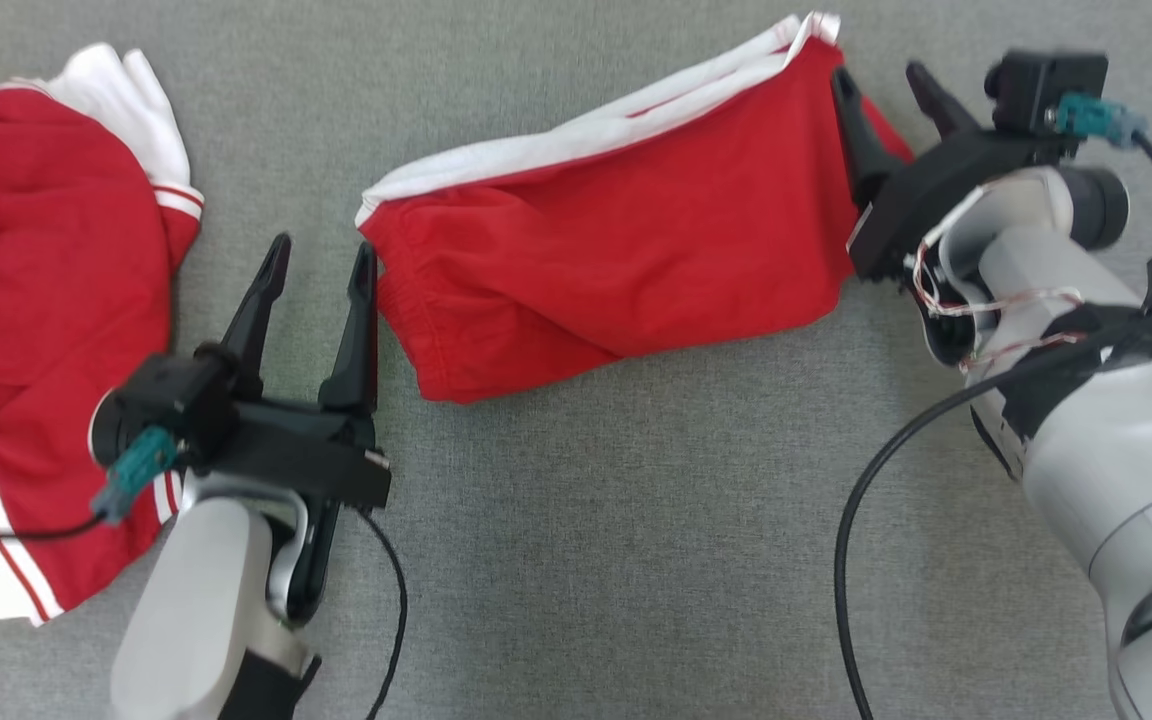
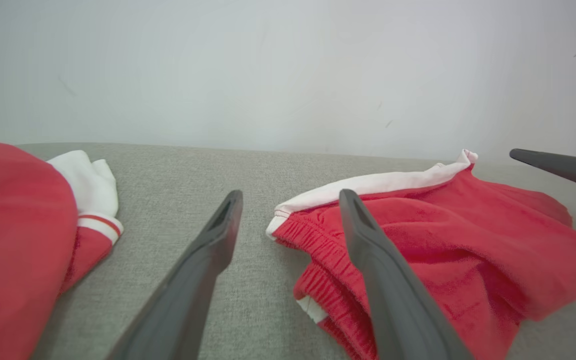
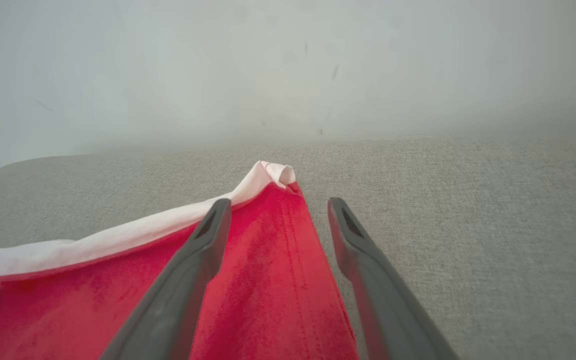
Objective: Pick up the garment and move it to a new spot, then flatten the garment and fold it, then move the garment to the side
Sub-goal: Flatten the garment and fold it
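The garment (image 1: 616, 240) is a pair of red shorts with a white stripe, lying folded and slanted across the grey cloth surface. My left gripper (image 1: 324, 245) stands open just left of its elastic waistband end, with the right finger beside the cloth. In the left wrist view the left gripper (image 2: 290, 195) is open and the garment (image 2: 468, 235) lies to the right of it. My right gripper (image 1: 878, 72) is open at the garment's far right corner. In the right wrist view the right gripper (image 3: 279, 202) straddles that red corner of the garment (image 3: 268, 280) without gripping it.
A second red and white garment (image 1: 36, 250) lies crumpled at the left edge, also in the left wrist view (image 2: 13, 225). The grey surface (image 1: 586, 550) spreads in front of the shorts. A pale wall rises beyond the table's far edge. Black cables trail from both wrists.
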